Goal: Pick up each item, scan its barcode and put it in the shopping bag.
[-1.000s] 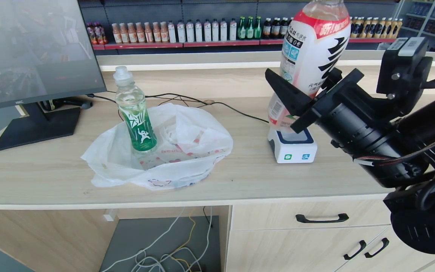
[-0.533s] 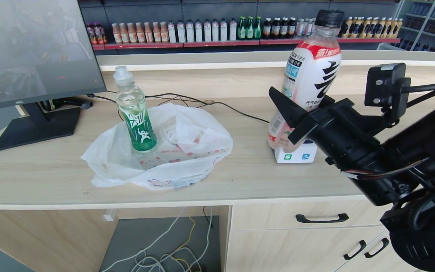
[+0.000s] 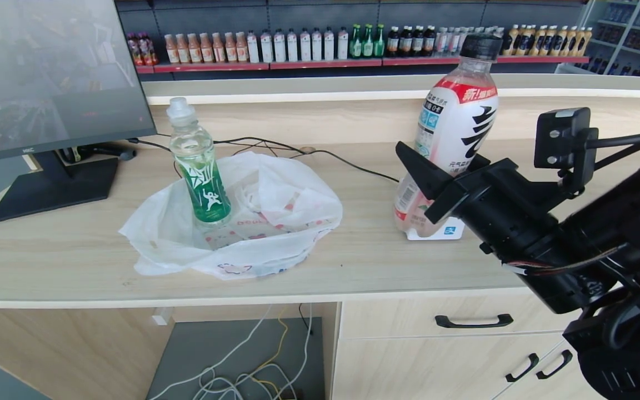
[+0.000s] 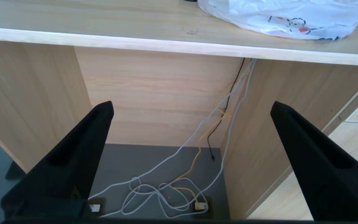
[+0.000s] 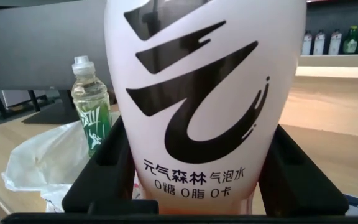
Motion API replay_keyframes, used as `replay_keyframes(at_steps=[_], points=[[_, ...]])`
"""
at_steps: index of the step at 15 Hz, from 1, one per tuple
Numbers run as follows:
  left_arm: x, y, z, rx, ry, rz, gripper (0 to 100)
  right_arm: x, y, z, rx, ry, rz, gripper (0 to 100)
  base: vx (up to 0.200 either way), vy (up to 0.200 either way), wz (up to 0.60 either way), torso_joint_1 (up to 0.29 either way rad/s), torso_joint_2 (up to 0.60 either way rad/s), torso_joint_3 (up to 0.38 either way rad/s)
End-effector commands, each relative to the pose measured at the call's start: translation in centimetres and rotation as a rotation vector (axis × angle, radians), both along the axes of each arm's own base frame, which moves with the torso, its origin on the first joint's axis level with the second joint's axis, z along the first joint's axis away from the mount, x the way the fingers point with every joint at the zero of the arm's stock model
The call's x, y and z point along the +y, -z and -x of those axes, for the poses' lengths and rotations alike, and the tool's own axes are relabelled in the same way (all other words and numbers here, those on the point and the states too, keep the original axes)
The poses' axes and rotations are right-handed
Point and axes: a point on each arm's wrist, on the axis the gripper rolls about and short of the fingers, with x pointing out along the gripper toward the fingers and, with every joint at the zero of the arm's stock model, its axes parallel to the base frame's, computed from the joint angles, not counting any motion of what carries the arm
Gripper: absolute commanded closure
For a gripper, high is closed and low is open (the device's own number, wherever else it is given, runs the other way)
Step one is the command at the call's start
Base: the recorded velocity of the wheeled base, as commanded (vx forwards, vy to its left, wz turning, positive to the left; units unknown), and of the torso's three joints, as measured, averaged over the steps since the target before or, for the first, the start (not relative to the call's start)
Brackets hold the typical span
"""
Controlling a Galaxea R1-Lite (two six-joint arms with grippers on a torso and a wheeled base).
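A white-labelled bottle (image 3: pixel 456 122) with a black cap is held upright, its base low over the white barcode scanner (image 3: pixel 438 230) on the counter. My right gripper (image 3: pixel 449 175) is shut on the lower half of this bottle (image 5: pixel 197 118); in the right wrist view its two black fingers (image 5: pixel 98 177) flank the label. A white shopping bag (image 3: pixel 275 222) lies open at the counter's middle, with a green-labelled bottle (image 3: pixel 200 166) standing in it. My left gripper (image 4: pixel 191 155) hangs open in front of the counter's front edge, nothing between its fingers.
A monitor (image 3: pixel 48 72) stands at the back left, and black cables (image 3: pixel 298 150) run across the counter behind the bag. Drawers with black handles (image 3: pixel 473 321) sit under the counter on the right. Shelves of bottles (image 3: pixel 325 44) line the back wall.
My right gripper has come down and slightly back with the white-labelled bottle, bringing its base from a little higher above the scanner to just over it. The bag and green bottle have not moved.
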Motion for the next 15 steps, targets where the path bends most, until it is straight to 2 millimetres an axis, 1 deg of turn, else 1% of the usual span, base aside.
replay_keyframes(at_steps=[1,8,11,13,14,15], points=[[0.0,0.0,0.0,0.0,-0.002,0.003,0,-0.1,0.0,0.2,0.0,0.0,0.001,100,0.0,0.2,0.0,0.002,-0.01,-0.002],[0.0,0.0,0.0,0.001,-0.003,0.003,0,-0.1,0.2,0.0,0.005,0.004,0.005,100,0.0,0.2,0.0,0.002,0.0,0.002],[0.0,0.0,0.0,0.001,-0.003,0.004,0,-0.4,-0.1,-0.1,-0.003,0.014,-0.001,100,0.0,0.2,0.0,0.001,0.0,0.004],[0.0,0.0,0.0,0.001,-0.002,0.003,0,-0.5,0.0,-0.5,-0.002,0.023,0.0,100,0.0,0.2,0.0,0.005,0.0,-0.002],[0.0,0.0,0.0,0.001,0.0,0.001,0,-0.4,0.4,-0.9,0.01,0.029,0.008,100,0.0,0.2,0.0,0.002,0.01,0.002],[0.0,0.0,0.0,0.001,-0.002,0.001,0,-0.3,0.4,-1.2,0.006,0.032,0.005,100,0.0,0.2,0.0,0.002,0.01,0.002]])
